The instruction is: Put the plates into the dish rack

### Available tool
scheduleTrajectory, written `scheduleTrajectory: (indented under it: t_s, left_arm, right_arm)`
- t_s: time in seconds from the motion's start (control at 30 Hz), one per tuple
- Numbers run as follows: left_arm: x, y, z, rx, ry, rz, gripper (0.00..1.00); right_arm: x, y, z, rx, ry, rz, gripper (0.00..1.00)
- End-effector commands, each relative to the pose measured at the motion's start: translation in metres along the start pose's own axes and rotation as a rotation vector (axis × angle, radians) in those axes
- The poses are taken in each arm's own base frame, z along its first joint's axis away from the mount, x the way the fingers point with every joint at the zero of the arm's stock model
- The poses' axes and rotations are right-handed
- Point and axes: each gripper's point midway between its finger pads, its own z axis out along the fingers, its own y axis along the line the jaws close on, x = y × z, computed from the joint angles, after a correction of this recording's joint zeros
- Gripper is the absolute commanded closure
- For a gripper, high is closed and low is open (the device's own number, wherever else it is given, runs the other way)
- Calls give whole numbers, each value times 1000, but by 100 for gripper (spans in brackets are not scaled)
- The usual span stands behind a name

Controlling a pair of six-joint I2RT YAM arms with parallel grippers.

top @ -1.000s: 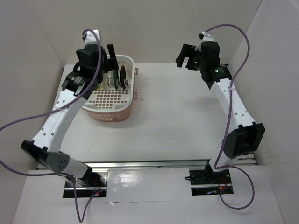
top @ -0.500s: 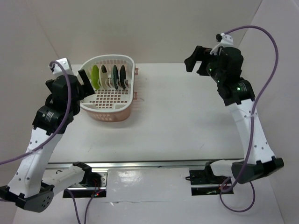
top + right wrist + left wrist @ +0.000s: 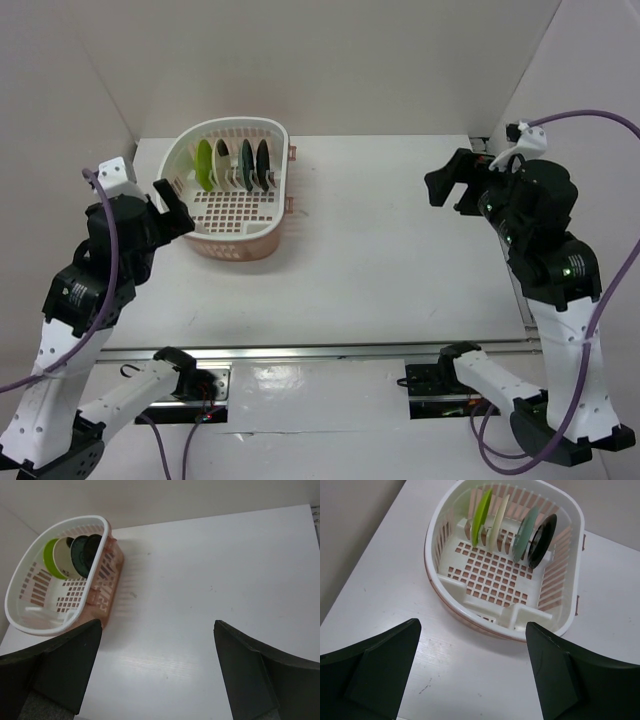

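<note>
Top external view: four plates [image 3: 236, 163] stand on edge between prongs, likely to keep them apart, inside the rack [image 3: 235, 243] at the counter's [image 3: 400, 250] far-left corner. Left pincer [image 3: 172, 208] and right pincer [image 3: 448, 182] hang wide, holding nothing.

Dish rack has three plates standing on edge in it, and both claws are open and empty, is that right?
Not quite. The dish rack holds four plates on edge, not three: the lime green plate, the cream plate, the teal-green plate and the black plate, as the left wrist view shows. The left claw and the right claw are open and empty.
</note>
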Motion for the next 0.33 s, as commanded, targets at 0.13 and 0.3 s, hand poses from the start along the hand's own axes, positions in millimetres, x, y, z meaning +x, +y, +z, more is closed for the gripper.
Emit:
scheduleTrajectory:
  t_s: [0.13, 0.3]
  left_arm:
    - [-20, -12, -12, 44, -31, -71, 0]
    - [-18, -11, -12, 40, -25, -66, 0]
  right_arm:
    - [16, -15, -27, 72, 41, 4, 0]
    - [17, -17, -31, 81, 38, 4, 0]
